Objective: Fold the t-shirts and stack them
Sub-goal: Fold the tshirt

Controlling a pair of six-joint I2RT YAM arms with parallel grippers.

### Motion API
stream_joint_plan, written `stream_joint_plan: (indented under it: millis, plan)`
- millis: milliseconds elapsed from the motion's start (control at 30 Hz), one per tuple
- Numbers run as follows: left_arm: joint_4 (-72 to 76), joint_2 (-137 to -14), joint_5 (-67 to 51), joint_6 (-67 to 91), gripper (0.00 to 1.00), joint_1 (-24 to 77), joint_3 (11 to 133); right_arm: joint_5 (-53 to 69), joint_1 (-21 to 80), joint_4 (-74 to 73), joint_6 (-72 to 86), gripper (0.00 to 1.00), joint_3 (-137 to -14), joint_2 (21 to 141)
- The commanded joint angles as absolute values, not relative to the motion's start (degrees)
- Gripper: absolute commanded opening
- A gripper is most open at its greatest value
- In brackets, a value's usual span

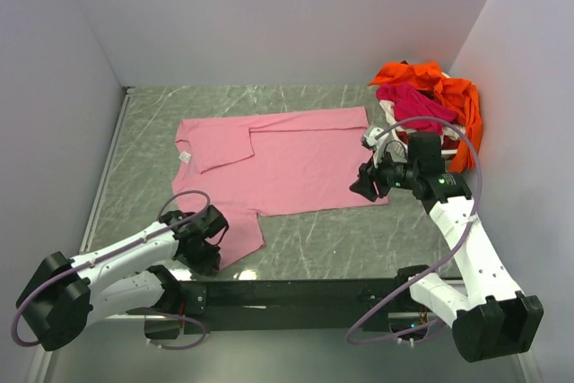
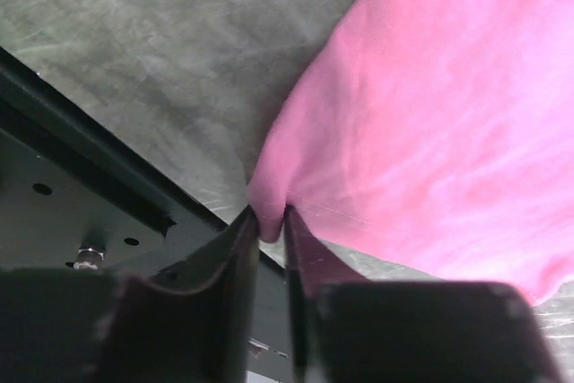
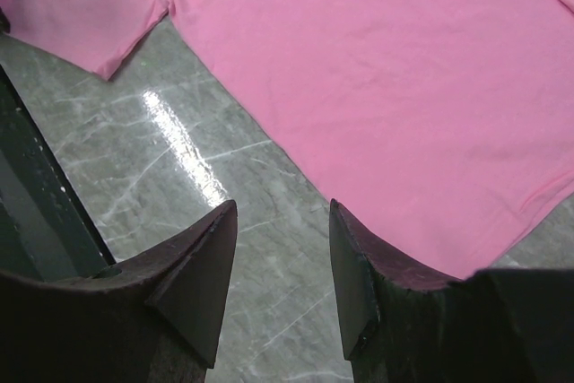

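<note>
From above, you see the light pink t-shirt (image 1: 296,163) spread flat across the middle of the table (image 1: 143,123). Its neck points toward the left edge and its hem toward the right, and the far sleeve is folded in over the body. The left gripper (image 1: 215,230) sits low at the near sleeve (image 1: 244,238), close to the black base rail (image 1: 296,293) along the near edge. The right gripper (image 1: 363,184) hangs at the hem's near right corner. The magenta t-shirt (image 1: 414,105) and the orange t-shirt (image 1: 459,100) are heaped together in the far right corner, with what looks like a bit of white basket (image 1: 373,137) showing just beneath them. Bare table runs along the left edge, the far edge, and the near strip between hem and rail.

At your left wrist, the left gripper (image 2: 269,220) is pinched tight on a fold of the light pink t-shirt (image 2: 430,114). The rail (image 2: 72,195) is right beside it, and open table (image 2: 161,51) lies beyond.

At your right wrist, the right gripper (image 3: 282,214) stands with its jaws apart and holds nothing. Bare table (image 3: 206,168) shows between the fingers, with the right-hand finger just at the cloth's edge (image 3: 386,69). The near sleeve (image 3: 81,15) lies far ahead, and the rail (image 3: 36,213) borders the left.
</note>
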State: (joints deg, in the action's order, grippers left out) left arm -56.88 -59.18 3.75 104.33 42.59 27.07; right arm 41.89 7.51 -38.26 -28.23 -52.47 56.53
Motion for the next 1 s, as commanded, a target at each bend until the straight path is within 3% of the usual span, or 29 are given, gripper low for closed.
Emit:
stream_joint_plan:
  millis: [0,167,333,467,700,967]
  plan:
    - [-56.2,-59.4,8.7,103.2,0.18,42.1,26.4,43.4,6.8,-39.0,-30.0,0.53,-53.2,56.7]
    - [-58.2,-57.3,11.8,100.6,0.10,42.0,30.8,43.2,6.7,-46.8,-40.8,0.52,-54.8,59.5]
    - [-57.6,-56.4,13.2,97.0,0.08,41.9,33.7,37.7,6.2,-58.2,-70.8,0.47,-51.5,58.6]
    - [-55.6,-56.3,13.4,94.8,0.08,41.9,34.8,28.8,3.3,-55.7,-87.8,0.46,-44.9,58.8]
    - [-52.1,-55.2,12.9,91.3,0.07,42.0,35.5,19.0,0.4,-47.4,-93.3,0.44,-44.7,72.3]
    - [-50.9,-52.6,11.4,90.5,0.07,41.9,35.0,18.5,-1.2,-46.1,-93.2,0.43,-52.8,86.9]
